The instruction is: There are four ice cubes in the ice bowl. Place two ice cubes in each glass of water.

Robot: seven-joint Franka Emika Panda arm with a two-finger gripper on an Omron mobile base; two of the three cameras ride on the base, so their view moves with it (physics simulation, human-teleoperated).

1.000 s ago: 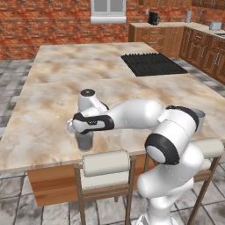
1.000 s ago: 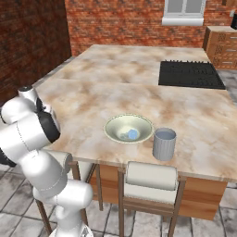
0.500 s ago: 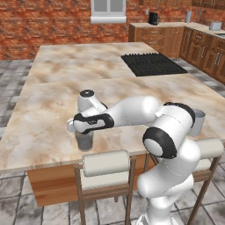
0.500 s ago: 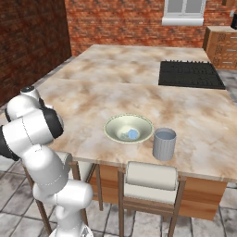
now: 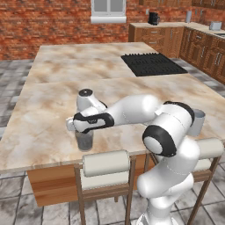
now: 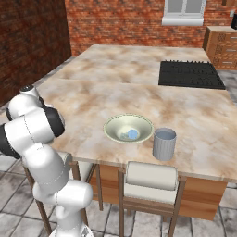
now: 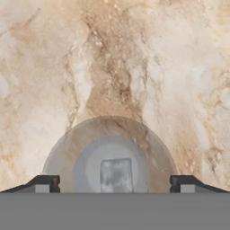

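One ice cube [image 7: 116, 175] sits inside the glass [image 5: 84, 139] near the counter's front edge, directly under the gripper [image 7: 115, 184], whose jaws stand spread wide and empty. Ice is left in the ice bowl [image 6: 112, 127], though how many cubes I cannot tell; the second glass [image 6: 164, 144] just beside it looks unfilled. Most of the job seems to remain.
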